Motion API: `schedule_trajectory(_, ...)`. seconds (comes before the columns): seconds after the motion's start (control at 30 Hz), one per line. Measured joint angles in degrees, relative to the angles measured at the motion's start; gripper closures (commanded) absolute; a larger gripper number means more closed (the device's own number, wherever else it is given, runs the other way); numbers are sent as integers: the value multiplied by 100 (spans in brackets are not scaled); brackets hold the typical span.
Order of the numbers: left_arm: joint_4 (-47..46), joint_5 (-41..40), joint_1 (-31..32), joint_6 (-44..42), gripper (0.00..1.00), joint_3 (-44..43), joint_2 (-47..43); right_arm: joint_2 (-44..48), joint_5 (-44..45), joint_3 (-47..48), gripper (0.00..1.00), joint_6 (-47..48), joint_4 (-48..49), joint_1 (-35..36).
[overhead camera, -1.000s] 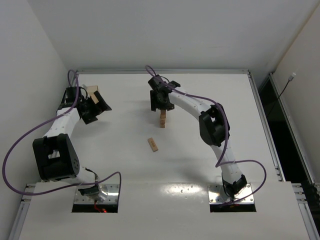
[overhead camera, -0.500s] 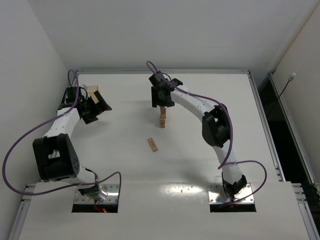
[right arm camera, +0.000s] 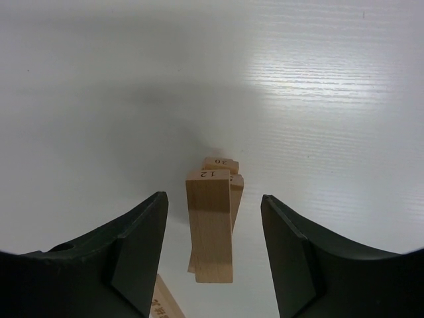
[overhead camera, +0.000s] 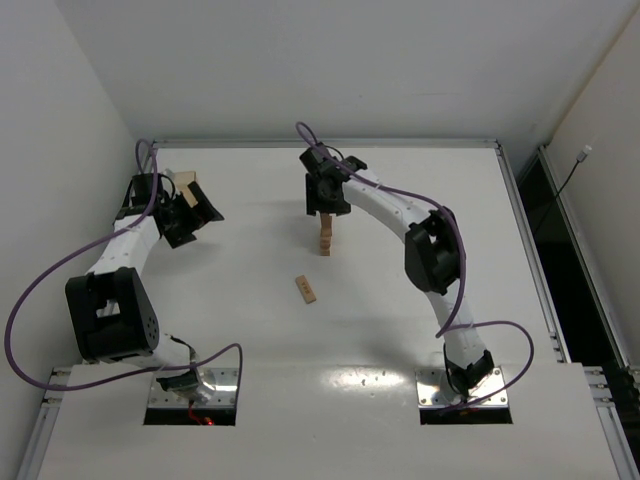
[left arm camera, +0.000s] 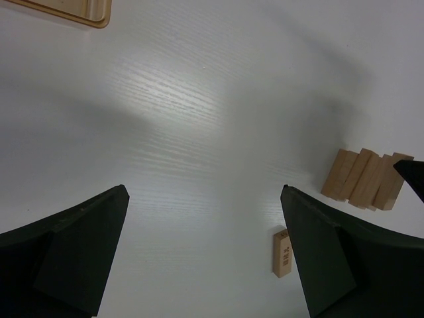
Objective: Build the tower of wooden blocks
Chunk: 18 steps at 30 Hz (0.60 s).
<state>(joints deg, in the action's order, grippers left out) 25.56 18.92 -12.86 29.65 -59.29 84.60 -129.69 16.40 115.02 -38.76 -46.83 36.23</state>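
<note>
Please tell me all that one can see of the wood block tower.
The wood block tower is a slim, upright stack of small light-tan wooden bars on the white table, near its middle. The top bar's end bears the number 12; another bar shows 30. The right gripper hangs over it, one finger on each side of the top bar, with a gap on both sides. Only the table seems to touch it.
</note>
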Motion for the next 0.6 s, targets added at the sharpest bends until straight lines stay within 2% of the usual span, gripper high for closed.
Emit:
schedule_trajectory(0.23,-2,0,0,0,0,0,20,-2,-33,0,42,-79,-2,-87)
schedule_trajectory(0.6,-4,2,0,0,0,0,72,-26,-160,-2,44,-120,2,-138)
